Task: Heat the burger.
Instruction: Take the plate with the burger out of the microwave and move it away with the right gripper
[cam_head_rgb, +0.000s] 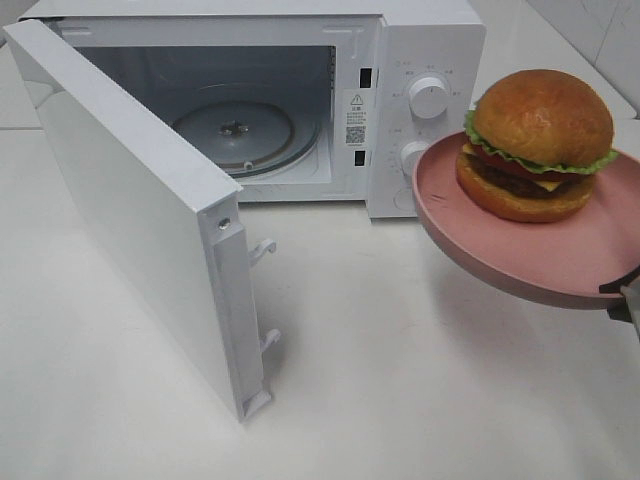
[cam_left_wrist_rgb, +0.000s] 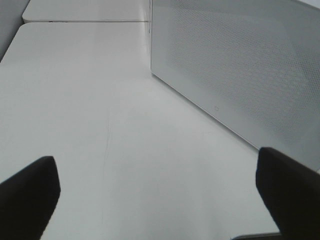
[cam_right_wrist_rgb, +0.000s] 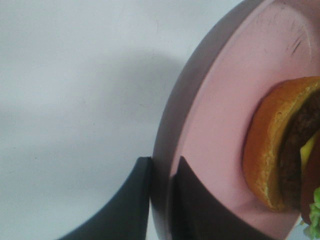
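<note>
The burger (cam_head_rgb: 540, 140) is up in the air, riding on the pink plate (cam_head_rgb: 500, 245) at the right of the scene, clear above the counter (cam_head_rgb: 400, 380). In the wrist view the right gripper (cam_right_wrist_rgb: 161, 192) is clamped on the plate's rim, one finger over the edge and one under, so the whole load hangs off that single pinch at the near right. The plate looks tilted a touch, the burger sitting toward its far side. Over on the left the microwave (cam_head_rgb: 420, 110) stands ready: the door (cam_head_rgb: 130, 220) swung wide toward the near left, the glass turntable (cam_head_rgb: 235, 135) bare inside the cavity. The left gripper (cam_left_wrist_rgb: 155, 190) hangs with its jaws spread wide and nothing between them, hovering over bare counter beside the door's mesh panel. So the step in hand looks like the carry, plate and burger on the way to the oven. The next move calls for swinging the plate leftward and farther in, keeping it level so the burger does not slide, then clearing the control panel side of the opening and lowering onto the turntable before letting go.
</note>
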